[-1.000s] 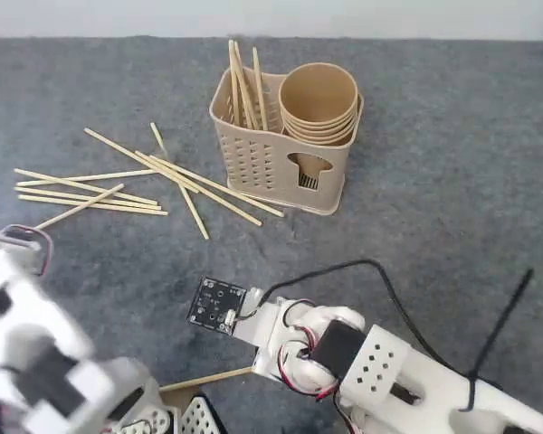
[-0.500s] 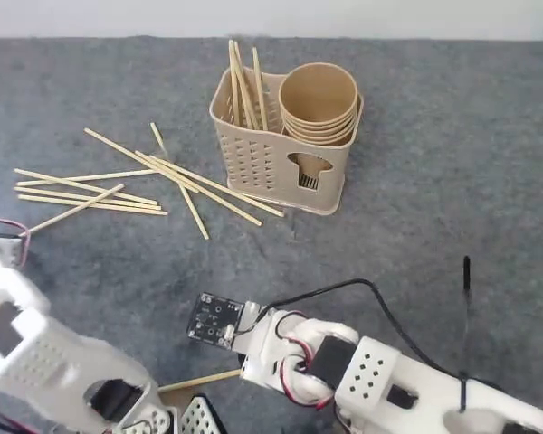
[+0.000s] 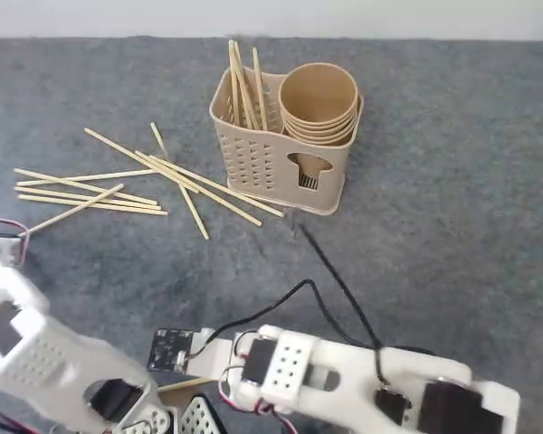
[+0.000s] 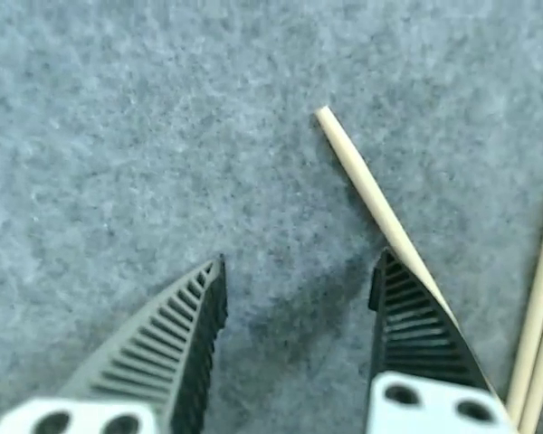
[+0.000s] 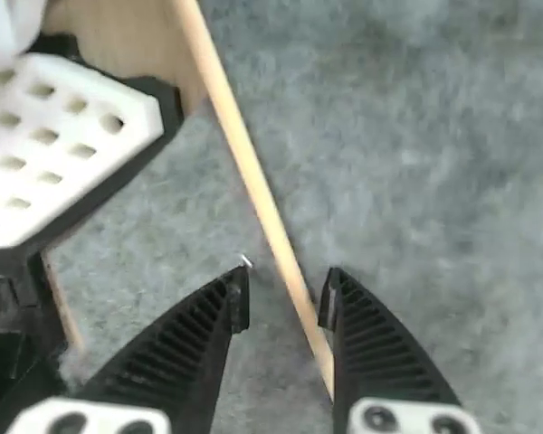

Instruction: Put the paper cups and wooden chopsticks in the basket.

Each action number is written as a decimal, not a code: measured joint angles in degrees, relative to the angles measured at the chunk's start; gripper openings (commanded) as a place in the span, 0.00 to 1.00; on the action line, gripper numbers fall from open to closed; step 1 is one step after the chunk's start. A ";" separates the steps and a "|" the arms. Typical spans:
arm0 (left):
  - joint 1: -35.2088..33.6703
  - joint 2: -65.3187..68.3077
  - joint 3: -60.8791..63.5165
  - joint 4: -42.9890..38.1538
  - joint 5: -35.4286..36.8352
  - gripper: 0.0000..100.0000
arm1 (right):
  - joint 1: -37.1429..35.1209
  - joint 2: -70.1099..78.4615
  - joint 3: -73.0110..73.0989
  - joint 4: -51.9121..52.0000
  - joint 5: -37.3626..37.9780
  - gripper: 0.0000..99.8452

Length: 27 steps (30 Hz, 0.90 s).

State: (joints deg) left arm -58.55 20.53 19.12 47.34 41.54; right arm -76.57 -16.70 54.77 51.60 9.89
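**Right wrist view: one stick in the open jaws, light, stiff and ready to roll**

The stick lies flat on the grey mat. It runs lengthwise through the gap of your right gripper. The jaws stand apart on either side without pinching it, and it sits nearer one jaw than the other. In the high view the same stick is close in by the arms, well apart from the basket.

Expect it to weigh almost nothing and to be rigid, thin and smooth. The nearer jaw will likely meet it first and push or roll it across the mat. Centre the gap over it before you close. Take hold near its middle, jaws across its length; a grip near one end would probably let it swing. It is so thin that the jaws must close almost fully, and it needs little force.

Your left gripper is also spread open over the mat. The end of a second stick passes under one of its jaws. The loose sticks lie scattered beside the basket.

The cups sit stacked in one compartment of the basket. The stowed sticks stand in the other, and that is where this one should go, end first.
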 measured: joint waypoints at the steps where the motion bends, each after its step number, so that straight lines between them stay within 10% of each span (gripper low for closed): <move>1: 0.00 0.00 0.00 0.00 0.00 0.25 | 0.00 1.05 -0.53 -0.26 0.00 0.13; 27: -0.18 0.18 -0.26 0.00 0.00 0.25 | 0.26 -0.18 -5.45 5.10 -0.09 0.01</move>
State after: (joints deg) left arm -58.73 20.70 18.86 47.34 41.54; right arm -76.31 -16.88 49.32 56.70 9.80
